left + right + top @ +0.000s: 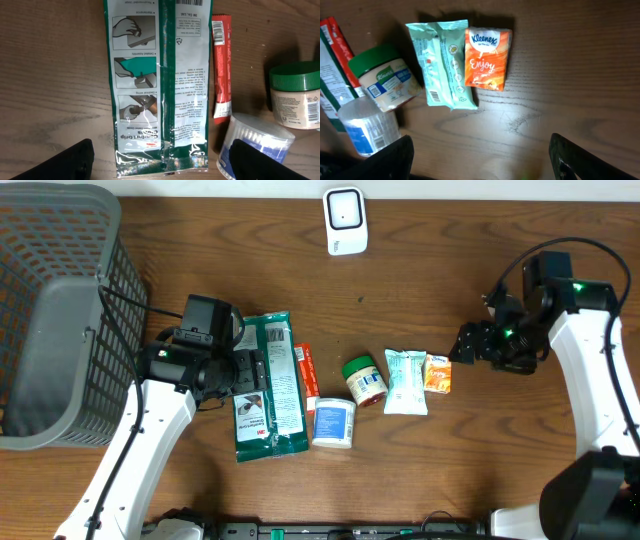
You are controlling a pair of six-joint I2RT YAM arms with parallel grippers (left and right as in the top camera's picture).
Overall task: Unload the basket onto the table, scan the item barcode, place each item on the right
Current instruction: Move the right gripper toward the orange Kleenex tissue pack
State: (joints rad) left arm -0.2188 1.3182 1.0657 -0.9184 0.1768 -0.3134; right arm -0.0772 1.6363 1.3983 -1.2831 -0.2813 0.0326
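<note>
On table (450, 280): six items (364, 380), one basket (118, 275).

1. Overhead cam: straight down, far, sees my whole table (420, 260).
2. L wrist cam: close, looking down on green pouch (160, 85).
3. R wrist cam: close, downward; shares green-lid jar (382, 82) w/ L view.

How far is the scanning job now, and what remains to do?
Nothing looks done yet: no item is at the white scanner. In hand: the left pincer stands open over the green packet; the right pincer is open near the orange Kleenex pack, holding nothing. Left: grasp an item and show its barcode to the scanner.
</note>
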